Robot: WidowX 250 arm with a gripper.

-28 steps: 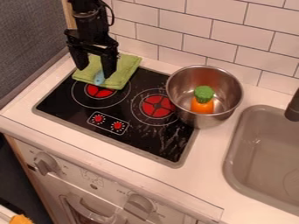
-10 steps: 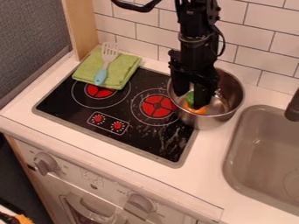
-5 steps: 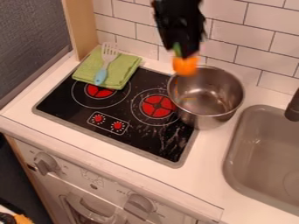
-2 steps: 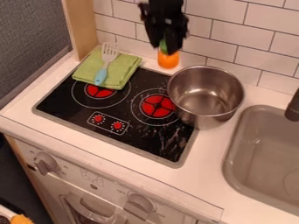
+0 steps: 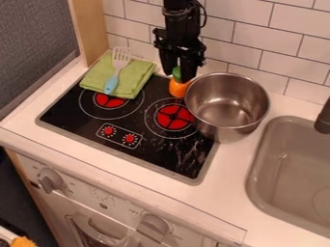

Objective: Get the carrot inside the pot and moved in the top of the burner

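Note:
My gripper is at the upper middle, left of the pot, shut on the green top of the orange carrot. The carrot hangs upright at the cooktop's back edge, behind the right burner; whether its bottom touches the surface I cannot tell. Close by on the right is the steel pot, with nothing inside. It stands over the cooktop's right edge, beside the right burner rather than over its red centre. The left burner lies partly under a green cloth.
The green cloth lies at the cooktop's back left with a spatula on it. A grey sink is at the right, with a dark faucet above its edge. Behind the counter rises a white tiled wall.
The gripper went from the cloth to the pot, took hold of the carrot and lifted it out. It moved left with the carrot and then lower, behind the right burner. The pot stayed almost still.

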